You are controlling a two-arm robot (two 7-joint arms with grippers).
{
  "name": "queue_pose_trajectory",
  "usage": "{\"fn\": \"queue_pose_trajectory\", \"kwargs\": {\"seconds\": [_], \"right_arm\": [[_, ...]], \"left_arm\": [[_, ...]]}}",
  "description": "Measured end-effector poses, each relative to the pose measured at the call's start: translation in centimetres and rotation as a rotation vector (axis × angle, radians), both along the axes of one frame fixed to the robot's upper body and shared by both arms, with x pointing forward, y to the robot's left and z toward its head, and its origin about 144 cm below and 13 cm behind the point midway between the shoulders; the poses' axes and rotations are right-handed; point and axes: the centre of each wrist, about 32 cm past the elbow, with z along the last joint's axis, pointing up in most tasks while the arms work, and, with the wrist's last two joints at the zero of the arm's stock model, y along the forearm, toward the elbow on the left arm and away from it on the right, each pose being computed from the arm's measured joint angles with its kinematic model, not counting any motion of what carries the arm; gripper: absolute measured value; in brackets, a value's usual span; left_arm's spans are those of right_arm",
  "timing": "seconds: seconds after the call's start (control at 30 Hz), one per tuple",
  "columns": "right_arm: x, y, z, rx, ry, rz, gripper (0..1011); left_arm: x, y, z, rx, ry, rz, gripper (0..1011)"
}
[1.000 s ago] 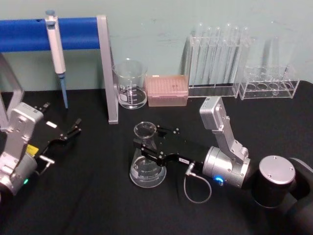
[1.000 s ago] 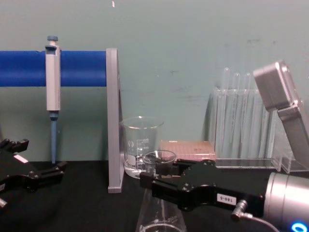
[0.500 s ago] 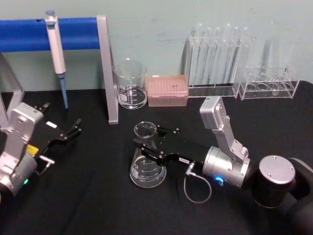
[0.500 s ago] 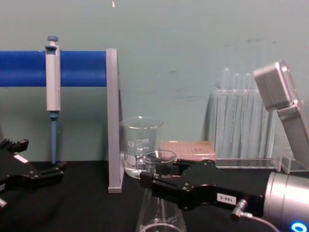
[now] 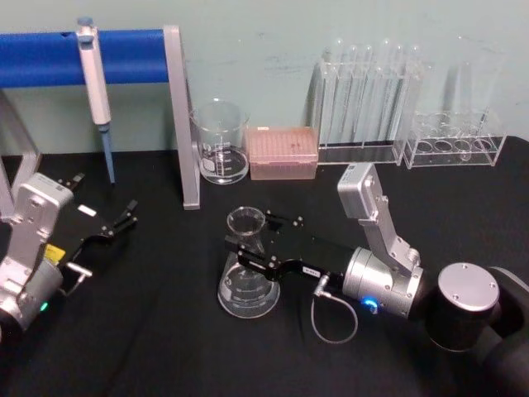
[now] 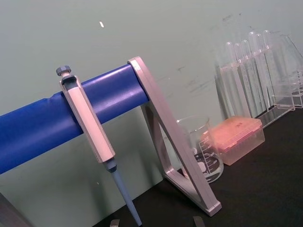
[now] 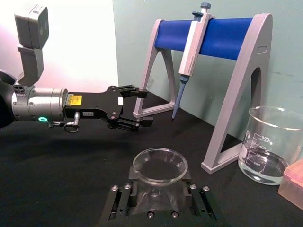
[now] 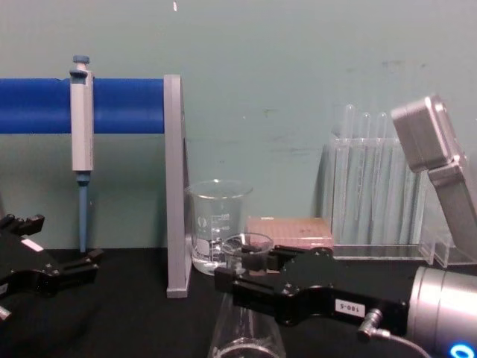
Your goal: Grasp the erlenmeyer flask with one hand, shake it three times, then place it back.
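The clear glass conical erlenmeyer flask [image 5: 245, 291] stood about the middle of the black table [image 5: 165, 339], upright, with its wide base low against the cloth. Whether the base rested on the cloth or hung just off it I could not tell. The right gripper [image 5: 250, 239], black with a small white label on a silver-grey arm, reached in from the right edge. Its jaws were opening around the narrow neck just under the flared rim, one finger [image 7: 119, 202] on each side. That looked the sensible place to hold it: the flare above and the widening cone below would keep the glass from slipping during a shake. I judged the grasp was being let go.

The straight-sided glass beaker [image 5: 220, 142], the pink tip box [image 5: 283, 154] and the clear test tube rack [image 5: 364, 99] stood along the back edge. They looked far enough off for a short shake. The grey-and-blue stand [image 5: 178, 116] carrying the white pipette [image 5: 93, 76] stood at the back left.

The left gripper [image 5: 122, 218] lay near the left edge, jaws apart and holding nothing, well clear of the flask.
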Motion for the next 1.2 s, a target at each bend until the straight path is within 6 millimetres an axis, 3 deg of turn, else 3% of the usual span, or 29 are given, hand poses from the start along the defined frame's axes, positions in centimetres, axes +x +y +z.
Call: {"fn": "queue_pose_trajectory", "kwargs": {"seconds": [0.57,1.2], "right_arm": [[-0.01,0.02,0.01,0.000,0.000,0.001,1002],[-0.54,-0.59,0.37,-0.013,0.015,0.015,1002]], "left_arm": [[0.00,0.00,0.00,0.000,0.000,0.000,1001],[0.00,0.00,0.00,0.000,0.000,0.000,1001]]}}
